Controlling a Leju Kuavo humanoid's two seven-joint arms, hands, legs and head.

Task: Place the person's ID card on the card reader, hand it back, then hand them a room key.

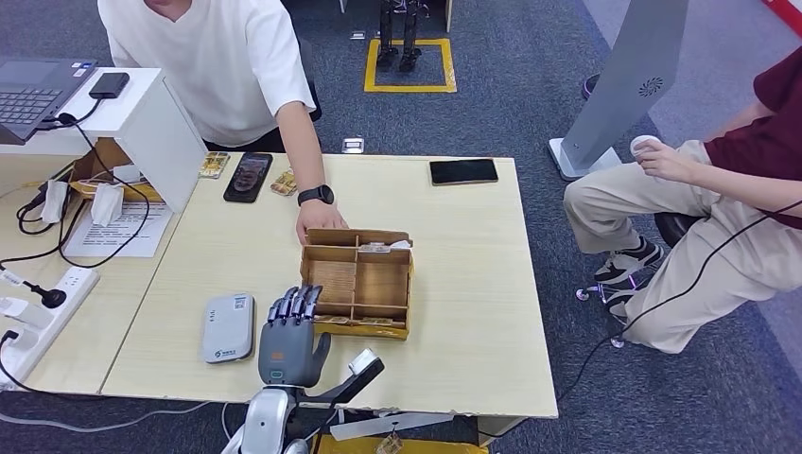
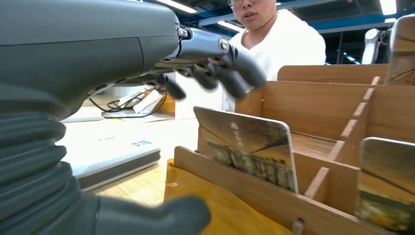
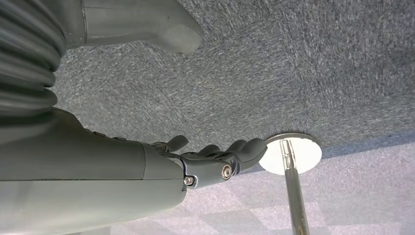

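A wooden compartment box [image 1: 357, 282] sits mid-table, with picture-printed key cards standing in its near slots [image 1: 364, 322]. The left wrist view shows two of these cards [image 2: 249, 147] [image 2: 386, 181] upright behind the box's front wall. My left hand [image 1: 291, 331] [image 2: 205, 63] hovers at the box's near-left corner, fingers apart and holding nothing. The grey-white card reader [image 1: 229, 327] [image 2: 110, 156] lies just left of that hand. A person in a white shirt rests a hand [image 1: 320, 224] on the box's far-left corner. My right hand [image 3: 195, 161] hangs over carpet, empty.
Two small cards [image 1: 215, 165] [image 1: 284, 183] and a dark phone [image 1: 249, 176] lie at the table's far-left edge, another phone [image 1: 463, 171] at the far right. A white shelf [image 1: 142, 118] and a power strip [image 1: 38, 312] stand left. A seated person [image 1: 719, 208] is at the right.
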